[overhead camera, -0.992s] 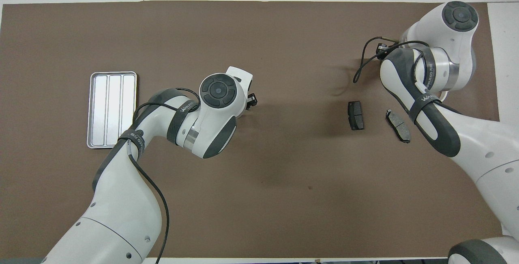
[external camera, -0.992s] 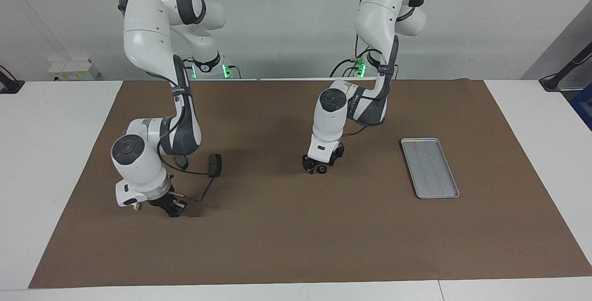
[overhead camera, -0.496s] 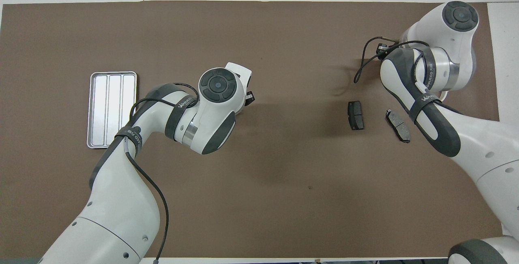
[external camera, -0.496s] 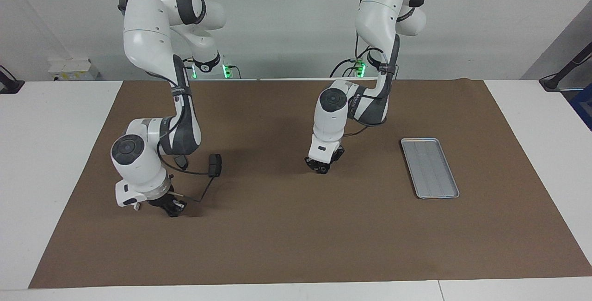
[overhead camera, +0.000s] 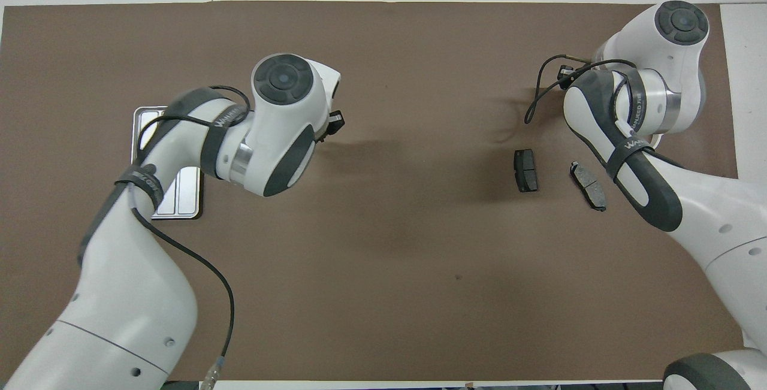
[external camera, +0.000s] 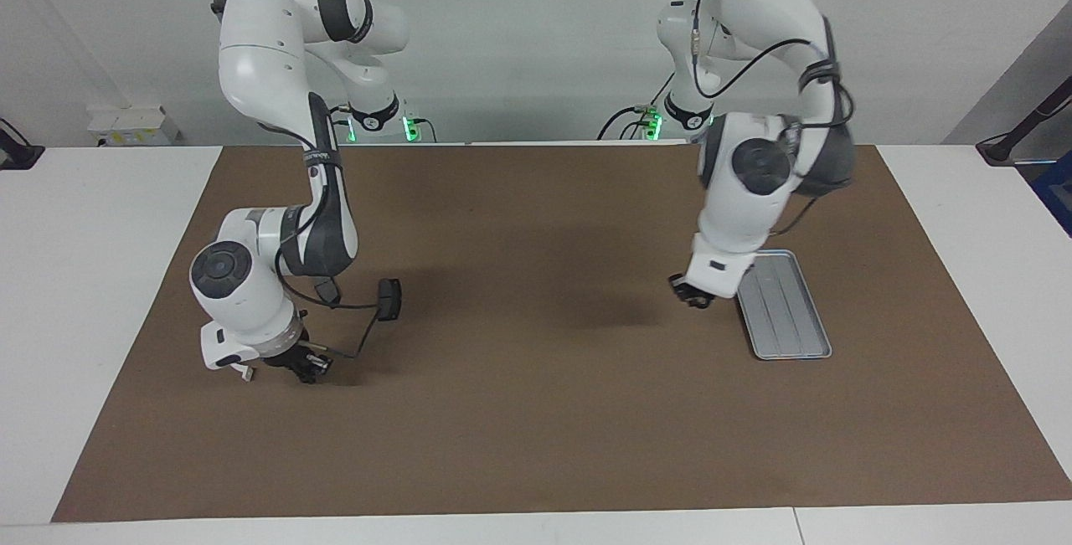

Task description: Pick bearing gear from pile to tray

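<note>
The light-grey ribbed tray (external camera: 787,311) lies toward the left arm's end of the mat; in the overhead view the left arm covers part of it (overhead camera: 180,195). My left gripper (external camera: 692,292) is raised over the mat just beside the tray and is shut on a small black round piece; it also shows from above (overhead camera: 334,121). The pile lies at the right arm's end: two dark brake pads (overhead camera: 526,170) (overhead camera: 588,185), one clear in the facing view (external camera: 389,300). My right gripper (external camera: 306,367) is low at the mat by the pile. The white bracket is mostly hidden under that arm.
A brown mat (external camera: 536,411) covers the white table. The right arm's black cable (external camera: 360,344) loops down near the brake pads.
My left arm has lifted from the middle of the mat and swung toward the tray with the small black piece. The right arm has barely shifted.
</note>
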Robot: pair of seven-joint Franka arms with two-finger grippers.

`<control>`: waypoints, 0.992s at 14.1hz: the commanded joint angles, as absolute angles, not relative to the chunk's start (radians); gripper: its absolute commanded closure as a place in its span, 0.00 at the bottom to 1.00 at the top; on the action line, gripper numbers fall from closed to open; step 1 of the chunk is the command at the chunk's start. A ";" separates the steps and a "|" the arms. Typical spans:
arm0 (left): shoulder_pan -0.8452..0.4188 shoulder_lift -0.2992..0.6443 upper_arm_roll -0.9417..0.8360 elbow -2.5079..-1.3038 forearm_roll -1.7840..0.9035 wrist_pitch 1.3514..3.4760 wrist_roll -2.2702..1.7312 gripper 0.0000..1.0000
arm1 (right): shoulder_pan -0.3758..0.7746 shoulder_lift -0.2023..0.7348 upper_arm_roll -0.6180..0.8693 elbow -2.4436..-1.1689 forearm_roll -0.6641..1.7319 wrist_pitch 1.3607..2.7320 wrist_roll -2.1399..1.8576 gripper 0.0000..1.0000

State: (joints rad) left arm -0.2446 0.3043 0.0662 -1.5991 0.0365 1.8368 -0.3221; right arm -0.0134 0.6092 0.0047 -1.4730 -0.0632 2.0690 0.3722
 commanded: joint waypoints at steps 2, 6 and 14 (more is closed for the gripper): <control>-0.049 0.201 0.049 -1.748 0.005 1.842 -0.007 1.00 | 0.011 0.479 0.026 -1.479 -0.051 1.897 0.342 1.00; -0.017 0.112 0.049 -2.009 0.005 2.101 0.052 1.00 | 0.122 0.391 0.044 -1.431 -0.016 1.732 0.515 1.00; -0.044 0.094 0.048 -2.201 0.003 2.287 0.011 1.00 | 0.461 0.391 0.049 -1.426 0.040 1.823 1.182 1.00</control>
